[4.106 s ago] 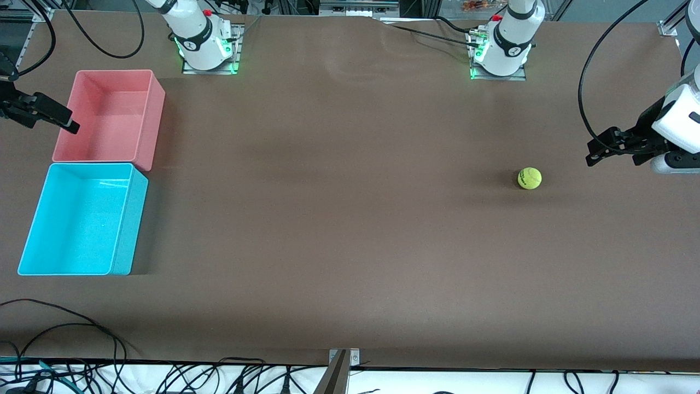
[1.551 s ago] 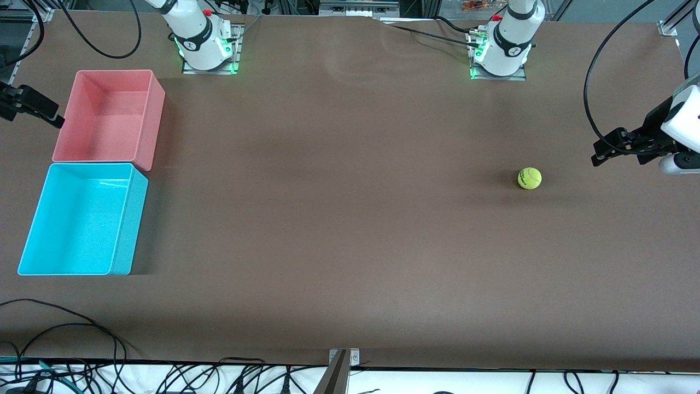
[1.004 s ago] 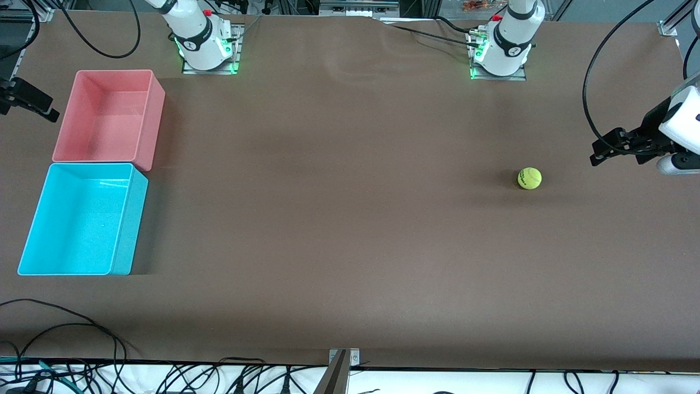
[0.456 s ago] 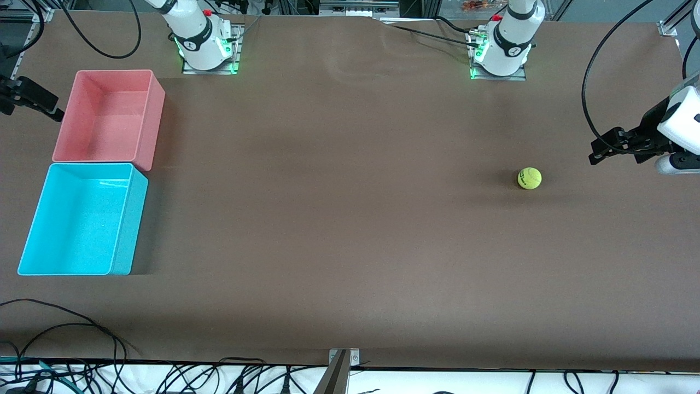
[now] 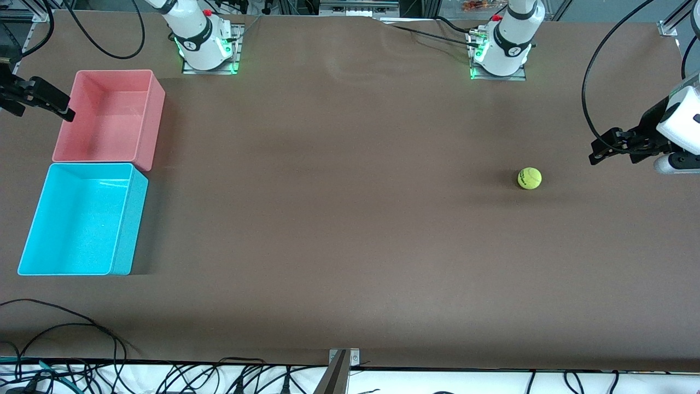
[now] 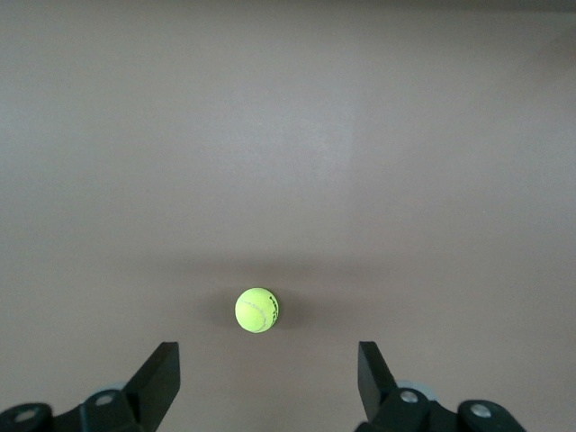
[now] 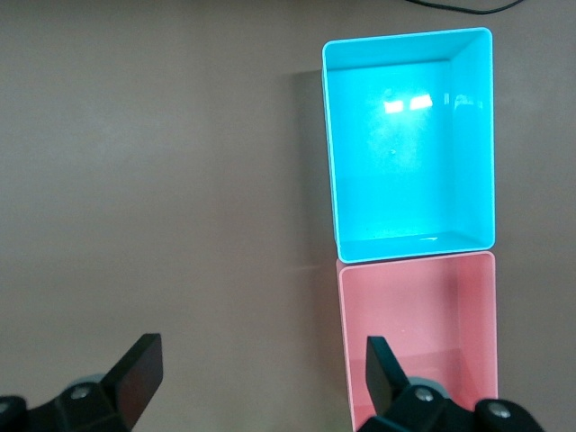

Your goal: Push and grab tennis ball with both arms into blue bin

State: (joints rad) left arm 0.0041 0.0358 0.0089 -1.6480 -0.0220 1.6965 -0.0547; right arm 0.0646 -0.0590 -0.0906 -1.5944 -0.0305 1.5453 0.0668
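Observation:
The yellow-green tennis ball [image 5: 529,178] [image 6: 256,310] rests on the brown table toward the left arm's end. My left gripper [image 5: 596,151] [image 6: 268,364] hangs high over the table near the ball. It is open, points at the ball and is clearly apart from it, with nothing between its fingers. The blue bin [image 5: 82,219] [image 7: 409,144] stands at the right arm's end of the table, with nothing in it. My right gripper [image 5: 64,111] [image 7: 261,355] hovers open over the outer edge of the pink bin [image 5: 109,115] [image 7: 423,333].
The pink bin touches the blue bin and lies farther from the front camera than it. Both arm bases [image 5: 205,46] [image 5: 502,52] stand along the table's back edge. Cables [image 5: 65,339] lie at the front edge.
My right gripper has shifted a little toward the pink bin's edge. The left gripper and the ball have stayed nearly still.

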